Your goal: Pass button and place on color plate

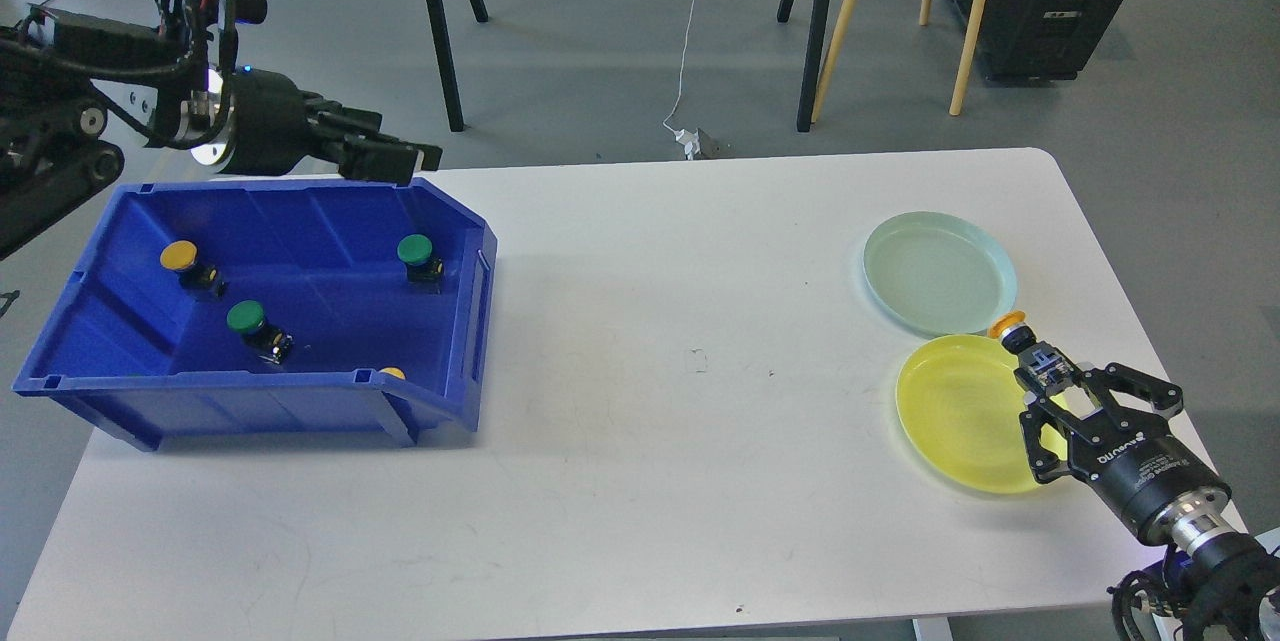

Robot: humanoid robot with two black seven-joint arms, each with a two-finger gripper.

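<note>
A white table carries a blue bin at its left side, and at the right a pale green plate touching a yellow plate.

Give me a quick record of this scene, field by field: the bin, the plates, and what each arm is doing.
bin: blue bin at table's left
bin contents: two green buttons, one yellow button, another yellow one mostly hidden by the front wall
plates: green plate and yellow plate, at the right, both bare
right gripper: holds an orange-capped button over the yellow plate's far rim
left gripper: above the bin's back edge, jaws unclear
</note>
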